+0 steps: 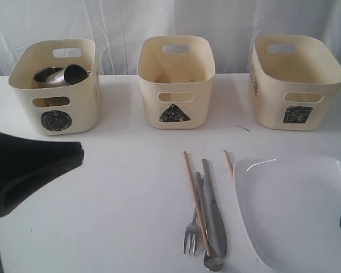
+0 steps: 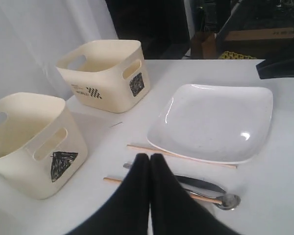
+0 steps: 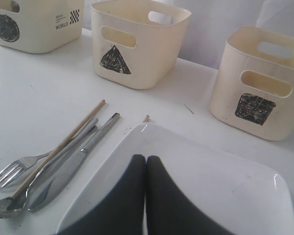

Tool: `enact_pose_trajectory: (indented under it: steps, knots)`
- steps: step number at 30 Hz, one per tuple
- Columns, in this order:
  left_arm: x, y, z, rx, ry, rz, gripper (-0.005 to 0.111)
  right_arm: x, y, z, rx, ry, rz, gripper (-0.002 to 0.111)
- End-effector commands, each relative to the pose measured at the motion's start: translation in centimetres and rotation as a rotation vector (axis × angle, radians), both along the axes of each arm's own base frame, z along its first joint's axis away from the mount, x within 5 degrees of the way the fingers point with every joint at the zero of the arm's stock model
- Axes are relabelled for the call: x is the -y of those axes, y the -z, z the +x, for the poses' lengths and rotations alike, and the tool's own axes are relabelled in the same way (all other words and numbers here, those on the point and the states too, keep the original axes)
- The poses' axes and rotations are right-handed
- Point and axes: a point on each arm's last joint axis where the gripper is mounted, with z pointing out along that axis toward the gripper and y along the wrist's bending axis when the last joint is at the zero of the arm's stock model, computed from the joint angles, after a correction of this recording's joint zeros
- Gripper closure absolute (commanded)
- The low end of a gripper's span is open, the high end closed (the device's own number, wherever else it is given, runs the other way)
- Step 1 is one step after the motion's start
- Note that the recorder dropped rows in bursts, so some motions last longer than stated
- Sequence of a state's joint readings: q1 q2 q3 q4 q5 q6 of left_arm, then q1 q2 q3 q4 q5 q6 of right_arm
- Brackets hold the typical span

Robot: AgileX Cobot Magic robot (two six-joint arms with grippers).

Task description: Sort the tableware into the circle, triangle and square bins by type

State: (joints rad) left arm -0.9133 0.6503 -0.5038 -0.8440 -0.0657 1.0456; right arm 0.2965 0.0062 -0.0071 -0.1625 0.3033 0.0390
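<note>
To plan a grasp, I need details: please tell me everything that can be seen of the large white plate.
The large white plate is square with rounded corners and a raised rim, glossy like ceramic, and empty. It lies flat on the white table, in front of the square-marked bin. One wooden chopstick runs under its rim. The shut right gripper is over it; contact is unclear.

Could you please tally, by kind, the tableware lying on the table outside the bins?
Fork: 1
Knife: 1
Spoon: 1
Chopsticks: 2
Plate: 1
Total: 6
</note>
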Motion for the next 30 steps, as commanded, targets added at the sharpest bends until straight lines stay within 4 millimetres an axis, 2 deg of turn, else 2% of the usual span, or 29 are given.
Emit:
enact_pose_trajectory:
  steps: [1,5,12,16,22,30]
  knots:
    - [-1.8,1.5,-1.3,-0.113,-0.009,-0.053,0.107,0.0,0.1,0.0,0.011,0.006,0.003,0.108]
    - [-4.2,3.4,-2.6,-0.183,-0.086,-0.123,0.107,0.0,0.1,0.0,0.011,0.006,0.003,0.108]
    - [-6.5,6.4,-4.6,-0.113,-0.198,-0.178,0.107,0.0,0.1,0.0,0.011,0.006,0.003,0.108]
    - [-6.8,8.0,-5.4,-0.185,-0.248,-0.25,0.107,0.0,0.1,0.0,0.011,0.006,0.003,0.108]
    - [-6.5,10.0,-5.2,-0.321,-0.274,-0.259,0.107,0.0,0.1,0.0,0.011,0.006,0.003,0.108]
    - [-6.4,10.2,-5.3,-0.325,-0.265,-0.243,0.107,0.0,0.1,0.0,0.011,0.006,0.003,0.108]
